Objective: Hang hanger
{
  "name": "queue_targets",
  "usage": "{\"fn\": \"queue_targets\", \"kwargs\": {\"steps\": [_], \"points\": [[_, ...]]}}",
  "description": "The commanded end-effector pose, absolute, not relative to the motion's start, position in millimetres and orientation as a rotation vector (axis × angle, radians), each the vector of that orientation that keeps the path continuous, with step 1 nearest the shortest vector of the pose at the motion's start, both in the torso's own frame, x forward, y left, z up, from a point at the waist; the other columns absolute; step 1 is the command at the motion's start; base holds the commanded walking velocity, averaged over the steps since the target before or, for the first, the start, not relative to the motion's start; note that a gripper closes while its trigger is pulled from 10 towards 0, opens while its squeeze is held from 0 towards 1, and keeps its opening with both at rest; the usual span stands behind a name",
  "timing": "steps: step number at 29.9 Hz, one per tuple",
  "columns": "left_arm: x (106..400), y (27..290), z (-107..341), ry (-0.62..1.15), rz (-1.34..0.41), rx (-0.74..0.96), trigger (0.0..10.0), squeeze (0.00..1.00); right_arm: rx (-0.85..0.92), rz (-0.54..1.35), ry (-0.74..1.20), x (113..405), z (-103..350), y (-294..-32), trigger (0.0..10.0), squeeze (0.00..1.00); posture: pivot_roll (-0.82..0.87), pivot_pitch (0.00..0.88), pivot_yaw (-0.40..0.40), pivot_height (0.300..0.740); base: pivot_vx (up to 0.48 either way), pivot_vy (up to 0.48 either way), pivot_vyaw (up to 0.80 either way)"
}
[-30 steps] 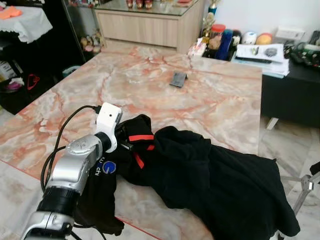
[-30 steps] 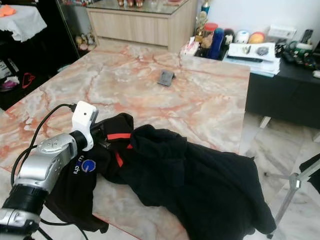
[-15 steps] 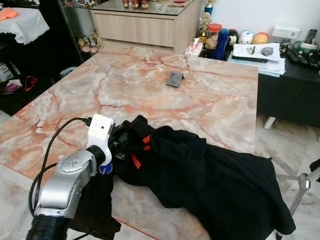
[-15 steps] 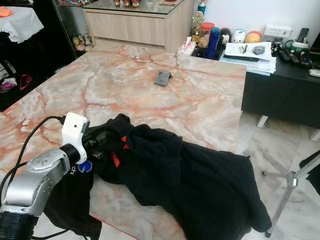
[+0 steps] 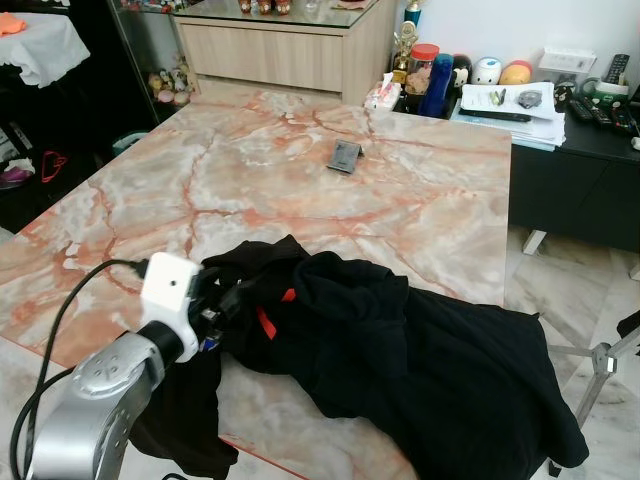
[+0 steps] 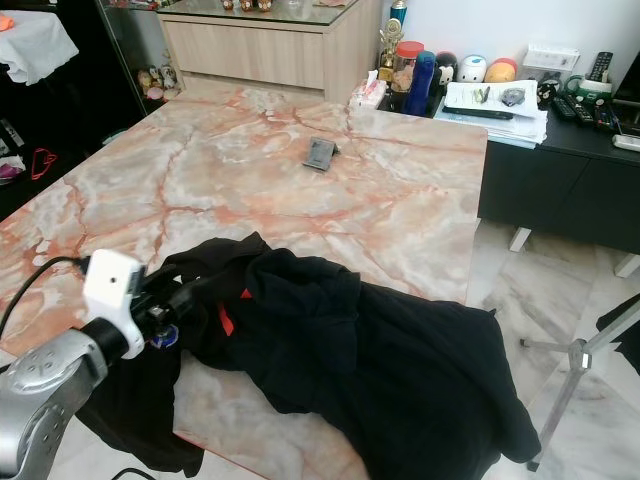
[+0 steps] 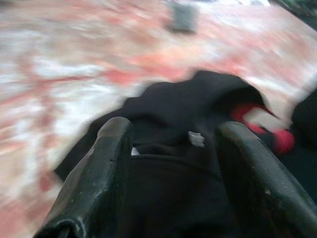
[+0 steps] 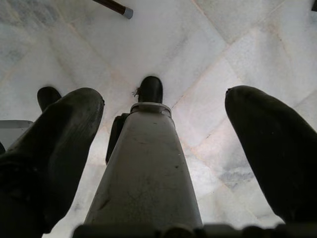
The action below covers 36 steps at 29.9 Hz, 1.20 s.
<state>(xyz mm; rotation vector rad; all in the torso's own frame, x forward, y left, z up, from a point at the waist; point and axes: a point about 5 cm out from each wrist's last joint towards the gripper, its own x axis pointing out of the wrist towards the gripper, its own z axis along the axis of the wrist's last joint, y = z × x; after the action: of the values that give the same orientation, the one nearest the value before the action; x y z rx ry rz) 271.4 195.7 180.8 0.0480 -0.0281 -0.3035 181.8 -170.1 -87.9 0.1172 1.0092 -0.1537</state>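
Down at the near edge of the pink-veined marble tabletop [image 5: 250,170], the left gripper [image 7: 171,163] reaches into the collar end of a black garment [image 5: 400,360] with its two fingers [image 7: 106,163] spread apart, dark cloth lying between them; whether they actually pinch the fabric cannot be told, as the wrist view is blurred. Red trim [image 5: 266,322] shows at the neckline just beside the gripper, and a small white tag [image 7: 196,139] sits on the cloth between the fingers. The garment sprawls across the near right part of the tabletop, one part drooping over the near edge below the left arm [image 5: 110,400] and another over the right edge. No hanger can be made out among the folds. A small dark grey object [image 5: 345,156] rests well apart near the far middle of the tabletop. The right gripper [image 8: 163,163] hangs open over the pale marble floor [image 8: 198,59], the robot's own leg and foot [image 8: 148,148] between its fingers.
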Motion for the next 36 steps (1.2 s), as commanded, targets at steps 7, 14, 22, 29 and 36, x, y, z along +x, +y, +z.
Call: {"fn": "queue_targets", "kwargs": {"steps": [7,14,22,29,36], "points": [[255,216,183,-0.196,-0.003,0.04,10.0,0.0,0.098,-0.141,1.017,181,-88,-171,10.0,0.0,0.15,0.13,0.002,0.74,0.0,0.0,0.0],[253,210,181,-0.208,0.001,0.029,10.0,0.0,0.095,-0.14,1.015,181,-88,-172,10.0,0.0,0.15,0.13,-0.003,0.74,0.0,0.0,0.0],[256,207,174,-0.199,0.016,-0.006,10.0,0.0,0.096,-0.142,1.012,182,-88,-173,10.0,0.0,0.15,0.143,-0.006,0.74,0.0,0.0,0.0],[255,206,173,-0.204,0.018,-0.016,10.0,0.0,0.098,-0.142,1.011,182,-87,-172,10.0,0.0,0.15,0.151,-0.007,0.74,0.0,0.0,0.0],[255,207,173,-0.208,0.023,-0.016,10.0,0.0,0.098,-0.139,1.011,183,-87,-172,10.0,0.0,0.15,0.156,-0.007,0.74,0.0,0.0,0.0]]}}
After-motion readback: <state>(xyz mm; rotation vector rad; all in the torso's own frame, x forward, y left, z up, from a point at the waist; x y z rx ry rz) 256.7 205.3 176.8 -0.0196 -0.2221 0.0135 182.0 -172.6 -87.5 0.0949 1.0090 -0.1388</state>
